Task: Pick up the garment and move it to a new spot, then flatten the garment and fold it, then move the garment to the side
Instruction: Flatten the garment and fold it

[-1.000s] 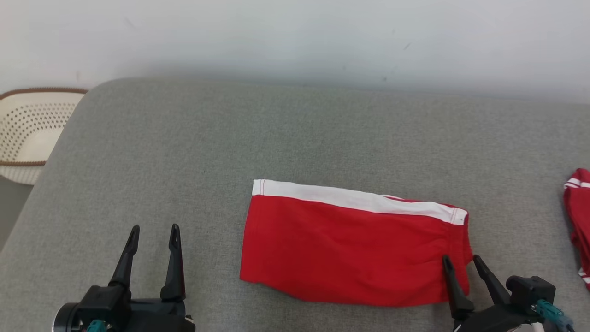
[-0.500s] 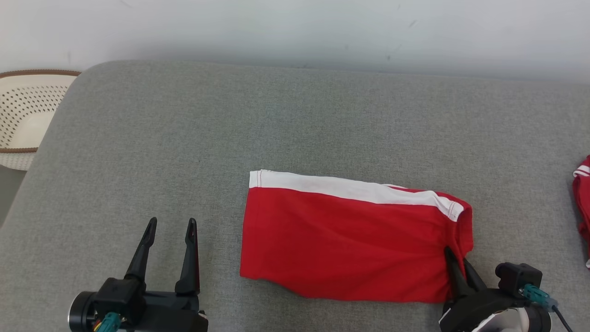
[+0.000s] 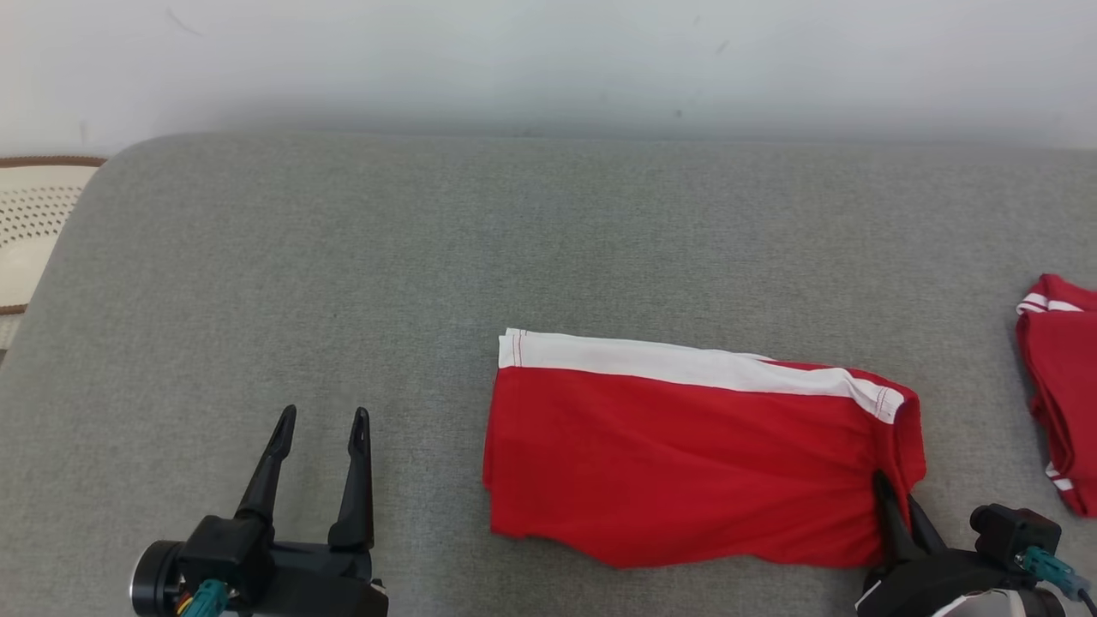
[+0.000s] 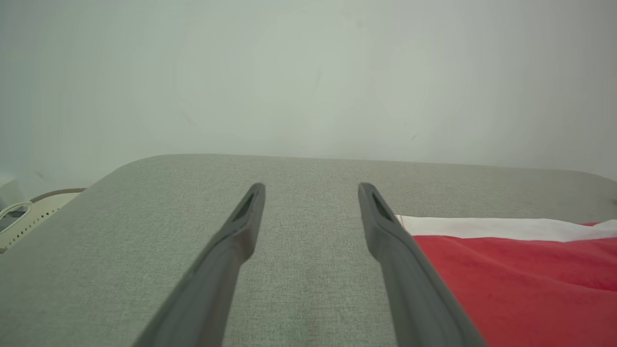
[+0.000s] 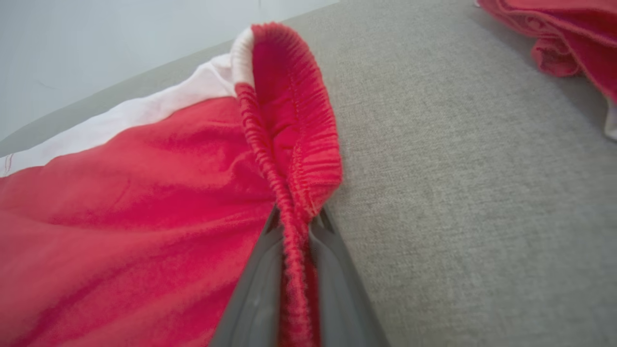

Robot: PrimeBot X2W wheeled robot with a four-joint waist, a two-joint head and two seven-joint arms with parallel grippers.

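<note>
Pinching the folded shorts at the waistband, with the move to the side left to do

A pale basket [image 3: 30, 231] sits at the far left, off the edge of the gray pad [image 3: 428, 240]. The left gripper [image 3: 324, 413] hovers low over bare pad, fingers spread and holding nothing, near the shorts but apart from them. The red shorts [image 3: 686, 463] lie right of the middle as a flat, tidy rectangle, with the white stripe [image 3: 686, 364] along the far edge. They look flattened and folded at least once. At their near right corner the right gripper [image 3: 893, 490] has its jaws pressed together on the elastic waistband [image 5: 289, 144], which bunches up there. Another red garment [image 3: 1058, 377] lies well apart at the far right. Judging by this, only the shift to the side seems left, unless another fold is wanted.
</note>
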